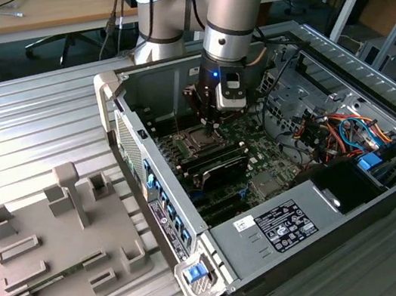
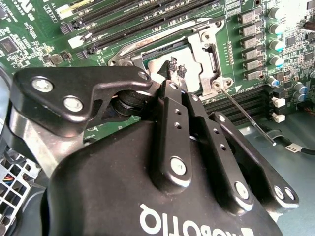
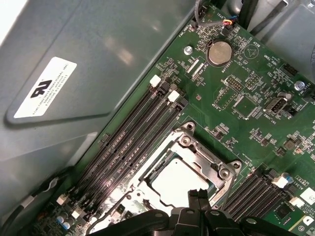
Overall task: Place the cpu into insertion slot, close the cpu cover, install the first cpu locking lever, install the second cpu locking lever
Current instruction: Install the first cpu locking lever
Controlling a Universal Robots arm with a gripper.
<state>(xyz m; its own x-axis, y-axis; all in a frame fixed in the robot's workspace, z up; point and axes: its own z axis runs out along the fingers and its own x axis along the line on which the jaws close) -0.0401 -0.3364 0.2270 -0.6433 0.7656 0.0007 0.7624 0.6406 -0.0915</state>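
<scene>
On the table [image 1: 25,125] lies an open computer case [image 1: 196,221]; over its motherboard [image 3: 246,98] the gripper [image 3: 199,196] hangs clenched, fingers together, at the socket's edge, where the cpu cover [image 3: 209,158] lies shut over the seated cpu [image 3: 174,182], a locking lever [image 2: 246,115] sticking free beside it

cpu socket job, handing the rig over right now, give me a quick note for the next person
gripper: shut, nothing seen between its tips, poised at the socket.
cpu: seated in the socket, silvery top up.
cpu cover: lying flat around the cpu.
Done: cpu placed, cover down.
Left: one locking lever sticks out free of the socket, apparently not latched; whether the other lever is latched cannot be told.
</scene>
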